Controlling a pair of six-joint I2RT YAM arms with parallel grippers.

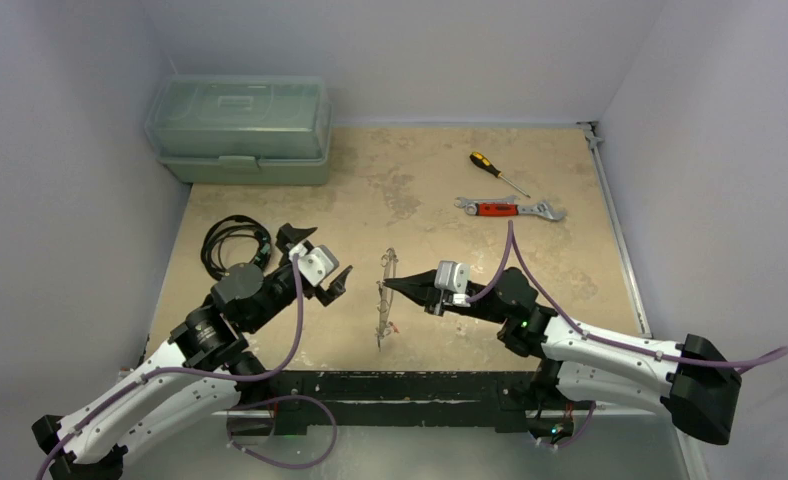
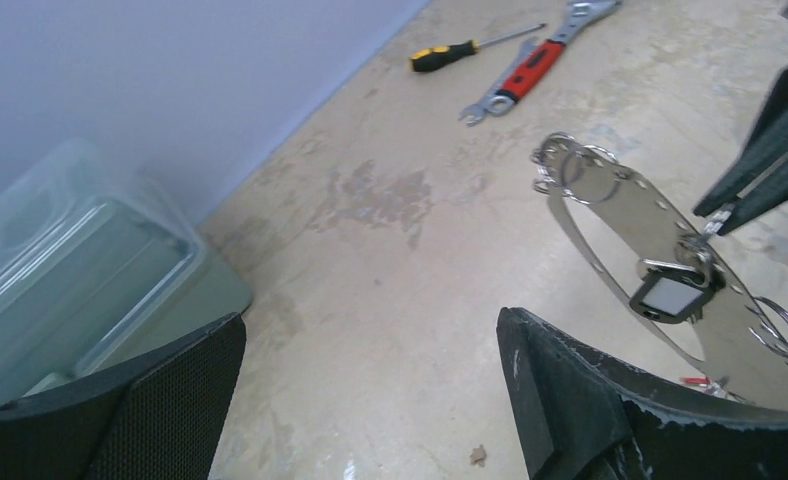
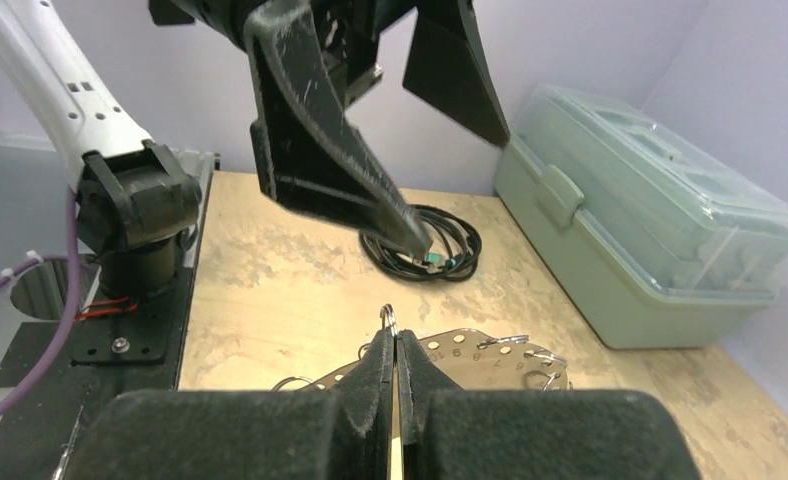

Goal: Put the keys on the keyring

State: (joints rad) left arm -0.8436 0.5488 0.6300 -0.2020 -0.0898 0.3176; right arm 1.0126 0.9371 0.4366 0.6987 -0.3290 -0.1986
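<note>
Two grippers flank the keyring [image 1: 384,305], which stands upright between them. Right gripper [image 1: 390,285] is clamped on its rim. Left gripper [image 1: 317,258] has its fingers wide apart, just beside. One of the keys [image 2: 670,295] hangs on it. Best to hold the ring steady.

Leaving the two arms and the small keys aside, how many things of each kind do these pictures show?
hand tools: 3 (screwdriver, two wrenches)
box: 1
cable: 1
keyring: 1
total: 6

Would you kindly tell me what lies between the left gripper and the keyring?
Only bare tabletop: the top external view shows nothing on the stretch between the open left gripper and the keyring.
</note>
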